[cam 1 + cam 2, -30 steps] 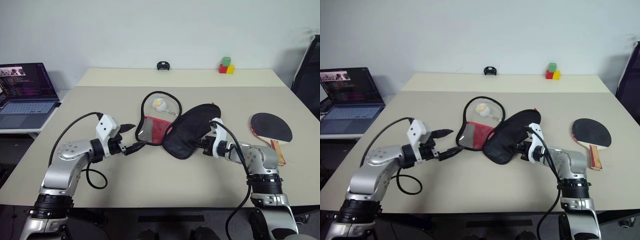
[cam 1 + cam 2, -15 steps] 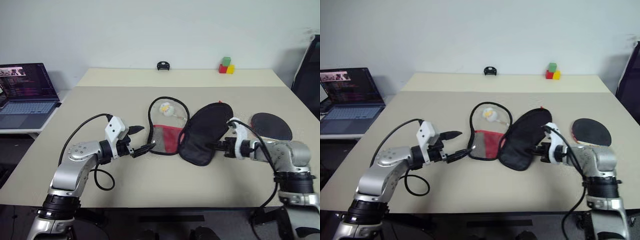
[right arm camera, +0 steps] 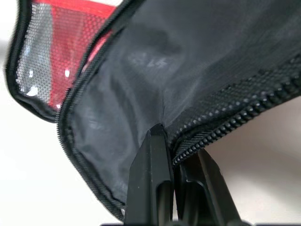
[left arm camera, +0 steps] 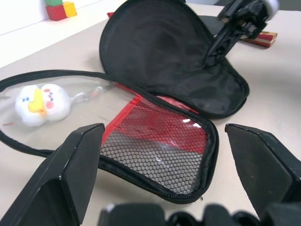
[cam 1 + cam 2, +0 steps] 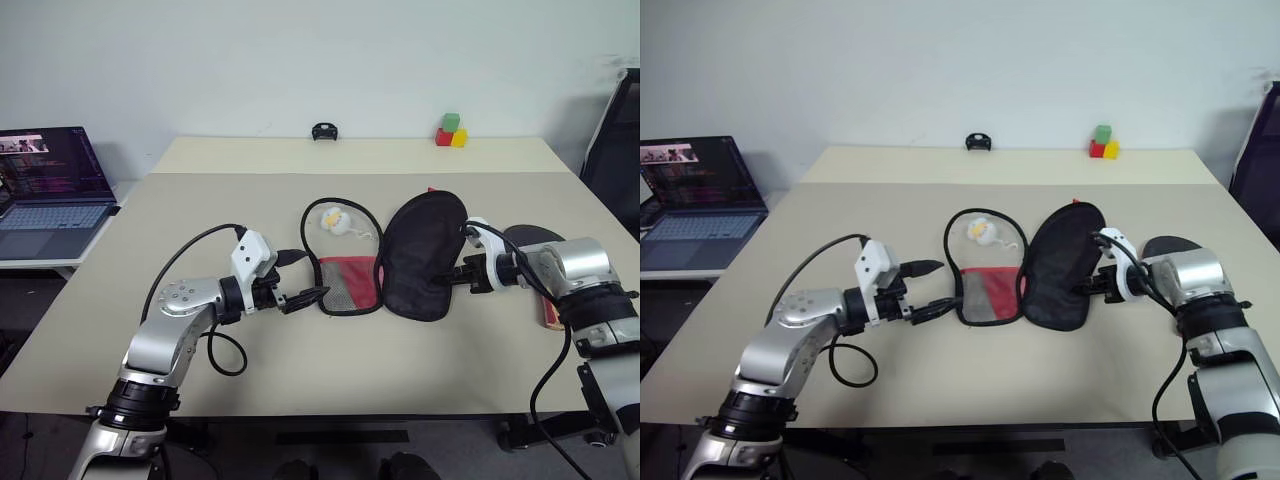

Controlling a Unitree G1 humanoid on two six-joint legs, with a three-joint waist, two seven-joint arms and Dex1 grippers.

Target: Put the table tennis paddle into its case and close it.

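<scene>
The right gripper (image 3: pixel 171 155) is pinching the zip edge of the case (image 5: pixel 425 255), its jaws pressed together on the black flap, and over the last second it has been dragging that flap rightward, so the case is now lying spread open, black half beside the red mesh half. The left gripper (image 4: pixel 162 162) is hovering with jaws spread wide just beside the mesh pocket, having followed the case to the right. This likely means the case is being opened to receive the table tennis paddle (image 5: pixel 540 243), which is lying on the table (image 5: pixel 300 370) just behind the right forearm, mostly hidden. No readable writing is showing on the case.
</scene>
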